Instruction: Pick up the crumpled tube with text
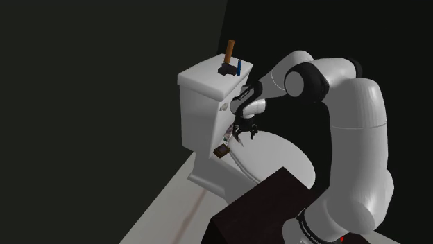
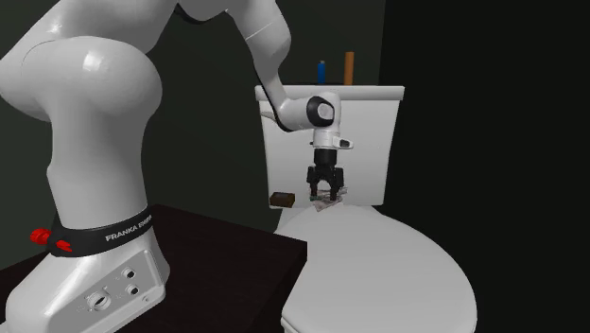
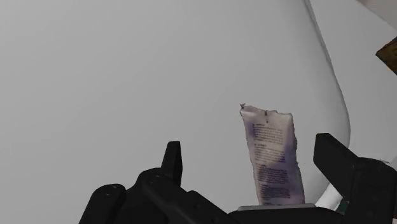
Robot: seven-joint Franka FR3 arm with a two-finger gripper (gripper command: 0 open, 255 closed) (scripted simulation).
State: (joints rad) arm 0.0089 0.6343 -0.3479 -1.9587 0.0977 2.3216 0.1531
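Note:
A crumpled whitish tube (image 3: pixel 273 159) with dark printed text and a purple tint lies on the white toilet lid (image 3: pixel 127 76), between my two black fingers. It sits nearer one finger (image 3: pixel 334 159) than the other (image 3: pixel 172 159), and neither touches it. My gripper (image 3: pixel 248 146) is open. In the second exterior view the gripper (image 2: pixel 326 194) points straight down at the back of the lid, just in front of the tank, with the tube (image 2: pixel 331 201) under its tips. In the shoulder view the gripper (image 1: pixel 244 133) hangs low beside the tank (image 1: pixel 208 80).
A small brown box (image 2: pixel 283 199) lies on the toilet, to the second exterior view's left of the gripper. On the tank top stand a blue object (image 2: pixel 321 72) and an orange-brown stick (image 2: pixel 349 68). The dark stand (image 2: pixel 189 274) is close by. Dark walls surround the toilet.

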